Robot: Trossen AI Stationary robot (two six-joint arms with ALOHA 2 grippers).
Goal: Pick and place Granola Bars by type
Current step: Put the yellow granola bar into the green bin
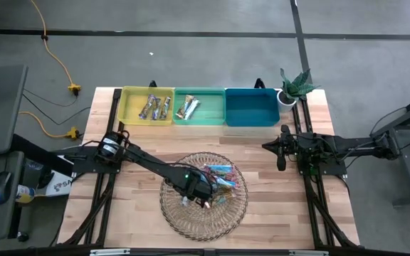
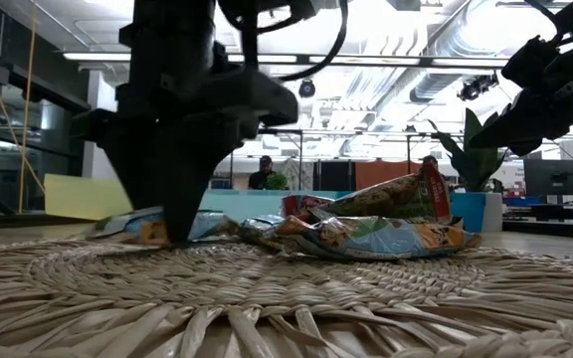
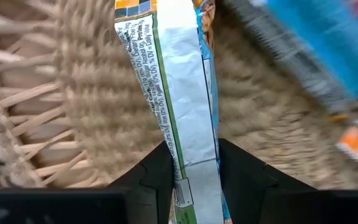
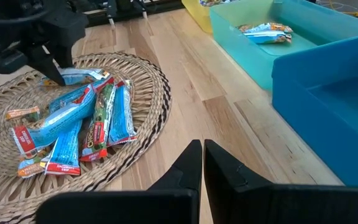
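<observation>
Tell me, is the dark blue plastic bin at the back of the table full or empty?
Empty. The dark blue plastic bin shows only its bare floor from above, while the yellow bin and green bin each hold wrapped bars.

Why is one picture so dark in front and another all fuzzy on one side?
In the low view, bright ceiling lights behind turn the left gripper into a dark shape; in the left wrist view, the held granola bar looks sharp, while the blue bars beside it are blurred.

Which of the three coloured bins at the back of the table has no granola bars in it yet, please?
The blue bin, nearest the potted plant, holds none. The yellow bin and the green bin each already contain bars.
</observation>
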